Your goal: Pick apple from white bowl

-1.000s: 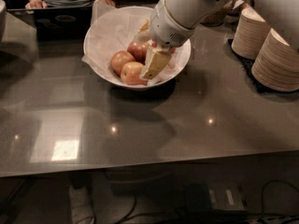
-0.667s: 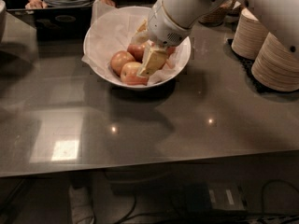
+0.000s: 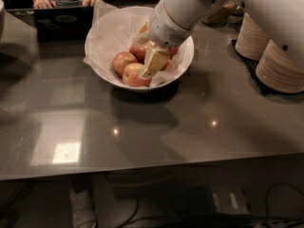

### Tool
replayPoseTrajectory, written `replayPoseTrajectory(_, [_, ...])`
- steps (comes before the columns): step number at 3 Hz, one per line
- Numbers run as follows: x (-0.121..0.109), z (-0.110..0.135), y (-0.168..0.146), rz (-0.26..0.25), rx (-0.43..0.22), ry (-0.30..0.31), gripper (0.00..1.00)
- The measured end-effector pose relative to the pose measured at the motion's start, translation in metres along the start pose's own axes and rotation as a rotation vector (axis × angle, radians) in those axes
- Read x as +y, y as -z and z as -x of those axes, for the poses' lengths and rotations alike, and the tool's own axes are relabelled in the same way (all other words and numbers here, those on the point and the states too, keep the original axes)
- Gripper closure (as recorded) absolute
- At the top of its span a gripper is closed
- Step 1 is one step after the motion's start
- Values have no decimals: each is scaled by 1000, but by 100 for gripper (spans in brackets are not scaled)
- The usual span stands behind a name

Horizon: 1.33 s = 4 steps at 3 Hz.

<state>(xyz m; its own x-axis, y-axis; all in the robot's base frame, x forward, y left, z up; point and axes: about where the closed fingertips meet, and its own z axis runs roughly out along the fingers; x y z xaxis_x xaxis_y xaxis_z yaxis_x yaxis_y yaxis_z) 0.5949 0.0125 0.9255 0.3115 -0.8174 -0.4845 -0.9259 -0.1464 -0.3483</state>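
Note:
The white bowl point(image 3: 102, 42), wide and lined with crumpled white paper, stands on the dark table at the back centre. Several reddish apples lie in it: one at the left point(image 3: 121, 61), one at the front point(image 3: 134, 75), one behind them point(image 3: 140, 51), and one partly hidden under the arm point(image 3: 172, 52). My gripper point(image 3: 149, 57) reaches down into the bowl from the upper right. It sits right over the apples, against the front and middle ones. The white arm hides the right part of the bowl.
Stacks of beige paper plates point(image 3: 280, 61) stand at the right edge of the table. A person's hands point(image 3: 45, 3) rest at a dark laptop point(image 3: 52, 20) behind the bowl at the left. The grey tabletop point(image 3: 142, 137) stretches toward the front.
My gripper has stayed in the bowl and shifted only slightly to the left and down among the apples. The apples and the bowl have not moved.

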Motion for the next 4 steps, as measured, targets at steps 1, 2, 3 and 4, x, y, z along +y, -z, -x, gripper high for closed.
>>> replayPoseTrajectory(1, [0,-3,-10,23,-17,-8,35])
replayPoseTrajectory(2, [1,-7,-21,49,-30,-19,36])
replayPoseTrajectory(3, [2,-11,-32,71,-40,-31,38])
replayPoseTrajectory(4, [6,-13,-45,103,-51,-43,39])
